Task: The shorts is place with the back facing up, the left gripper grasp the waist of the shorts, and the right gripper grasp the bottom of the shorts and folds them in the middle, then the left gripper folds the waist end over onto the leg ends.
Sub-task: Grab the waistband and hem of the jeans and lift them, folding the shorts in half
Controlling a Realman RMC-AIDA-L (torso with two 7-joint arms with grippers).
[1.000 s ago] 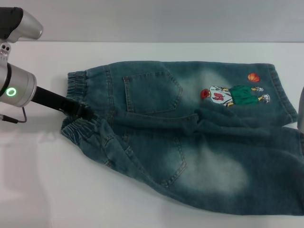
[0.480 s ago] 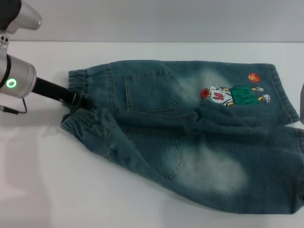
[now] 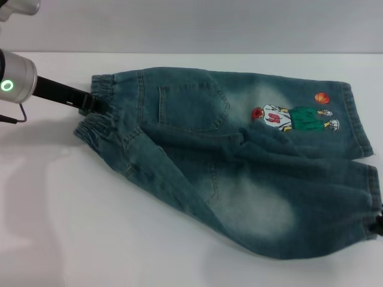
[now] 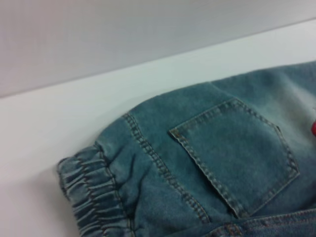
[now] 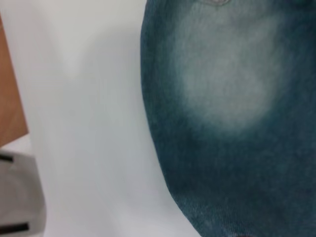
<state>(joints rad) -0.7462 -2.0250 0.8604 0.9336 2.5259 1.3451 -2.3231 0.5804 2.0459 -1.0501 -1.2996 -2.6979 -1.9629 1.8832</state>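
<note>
The left claw [image 3: 94, 103] sits at about nine o'clock of the shorts [image 3: 239, 161], its slim black tip buried in the gathered waist [image 3: 102, 113] where the two halves of the band meet. It looks pinched on that band, judging by how the fabric bunches around it. A grip there lets one hold carry both layers of the waist.

The right claw [image 3: 379, 226] shows only as a dark sliver at four o'clock, touching the hem of the near leg [image 3: 370, 197]; whether it is spread or pressed together I cannot tell.

The shorts lie back up on the white bench [image 3: 72, 227], pockets showing, the near leg angled across toward the far leg with the cartoon print [image 3: 293, 118]. I judge the middle fold is under way, not finished.
</note>
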